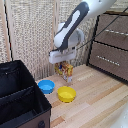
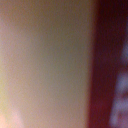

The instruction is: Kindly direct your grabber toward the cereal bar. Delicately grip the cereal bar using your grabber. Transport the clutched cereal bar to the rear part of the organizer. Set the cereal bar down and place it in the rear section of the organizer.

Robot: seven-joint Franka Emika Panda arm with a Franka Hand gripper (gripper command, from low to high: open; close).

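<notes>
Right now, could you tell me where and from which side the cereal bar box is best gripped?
The cereal bar box is held upright above the floor, so its top edge, taken from straight above across the thin faces, looks best. The end effector is already closed on it.

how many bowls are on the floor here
2: a blue bowl beside the organizer, and a yellow bowl just to its exterior view's right. Others may be hidden inside the organizer.

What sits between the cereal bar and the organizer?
In the exterior view, the blue bowl lies between the cereal bar and the organizer. The wrist view is too blurred to help.
</notes>
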